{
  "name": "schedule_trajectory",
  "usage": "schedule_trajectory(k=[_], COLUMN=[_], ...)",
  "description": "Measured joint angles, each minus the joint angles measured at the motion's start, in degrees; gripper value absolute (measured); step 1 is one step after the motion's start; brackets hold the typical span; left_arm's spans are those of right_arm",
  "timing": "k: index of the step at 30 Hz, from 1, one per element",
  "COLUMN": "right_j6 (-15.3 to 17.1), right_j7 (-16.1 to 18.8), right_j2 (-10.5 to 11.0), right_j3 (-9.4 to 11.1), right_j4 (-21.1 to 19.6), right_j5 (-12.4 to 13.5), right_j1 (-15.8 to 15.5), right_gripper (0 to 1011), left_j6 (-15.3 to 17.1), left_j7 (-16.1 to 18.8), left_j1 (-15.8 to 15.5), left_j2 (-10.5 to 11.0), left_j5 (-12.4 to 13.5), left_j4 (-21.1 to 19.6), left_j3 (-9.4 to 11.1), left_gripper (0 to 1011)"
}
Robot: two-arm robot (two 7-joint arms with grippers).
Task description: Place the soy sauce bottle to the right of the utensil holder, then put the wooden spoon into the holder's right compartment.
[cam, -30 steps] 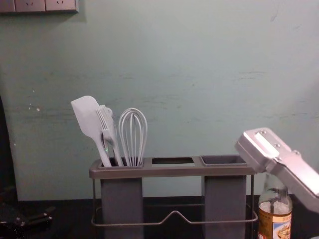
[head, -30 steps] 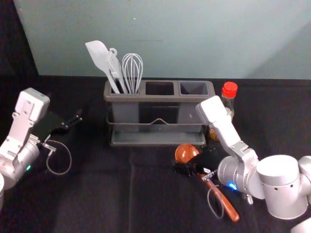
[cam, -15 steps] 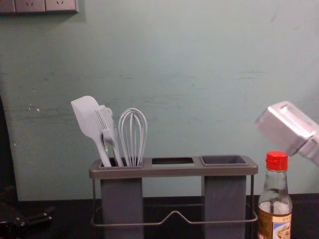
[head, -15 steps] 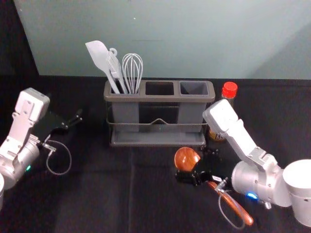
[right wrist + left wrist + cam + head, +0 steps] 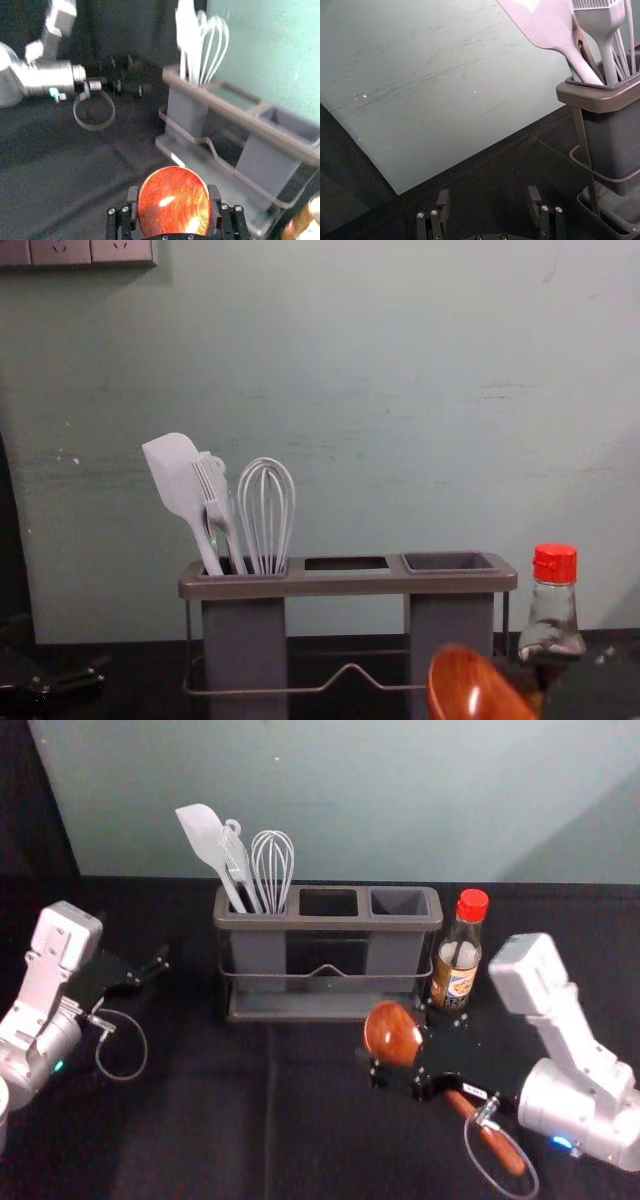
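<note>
Wooden spoon, whereabouts: the glossy red-brown wooden spoon (image 5: 393, 1033) is held in front of the dark grey utensil holder (image 5: 325, 921), near its right end; its bowl is seen above the rack's foot in the chest view, so it is judged to be off the black-covered desk (image 5: 200, 1140).
Spoon, handling: light weight and a stiff, sturdy build are expected; the polished surface may be slippery, and a swing of the long handle (image 5: 500, 1145) is possible if it is held loosely.
Spoon, hold: the neck or upper handle is best gripped, so that the handle end is left free to be lowered first into the right compartment (image 5: 400, 902).
Soy sauce bottle: the clear glass bottle with red cap and printed label (image 5: 460, 960) is stood upright just to the right of the holder; being smooth and breakable, it is best not brushed.
Right gripper: the black right gripper (image 5: 173, 196) is reached in from the right, with its fingers closed on the spoon close behind the bowl; the handle is slanted back beneath it toward the near right.
Right arm, next pose: a raise and a wrist turn are judged to be needed, handle down.
Left gripper: the black left gripper (image 5: 488, 206) is parked left of the holder, fingers spread, nothing held.
</note>
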Motion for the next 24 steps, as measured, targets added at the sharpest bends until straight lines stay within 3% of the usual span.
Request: schedule_trajectory(k=[5,6,9,12,15,19,24], right_j6=[-9.1,-12.5,-18.4,-22.1,-27.9,-33.2,-35.7], right_j7=[-1.0,-1.7,-2.6,-2.8,-3.2,-4.8,-7.7], right_j2=[-0.9,-1.5,-2.7,-3.3,-4.2,-5.4,-6.6], right_j3=[1.5,2.0,2.7,3.1,3.6,4.0,4.3], right_j4=[0.1,0.3,0.8,1.1,1.3,1.7,1.8], right_j5=[2.1,2.8,4.1,5.4,6.5,6.4,4.9], right_j1=[-2.3,-3.1,-4.2,-4.8,-5.5,-6.3,-7.0], right_gripper=[839,839,840,840,839,839,840], left_j6=[0.0,0.0,0.0,0.0,0.0,0.0,0.0], left_j7=[0.0,0.0,0.0,0.0,0.0,0.0,0.0], left_j1=[0.0,0.0,0.0,0.0,0.0,0.0,0.0], left_j2=[0.0,0.0,0.0,0.0,0.0,0.0,0.0], left_j5=[0.0,0.0,0.0,0.0,0.0,0.0,0.0], left_j4=[0.0,0.0,0.0,0.0,0.0,0.0,0.0], left_j3=[0.0,0.0,0.0,0.0,0.0,0.0,0.0], left_gripper=[1005,1005,1005,1005,1005,1005,1005])
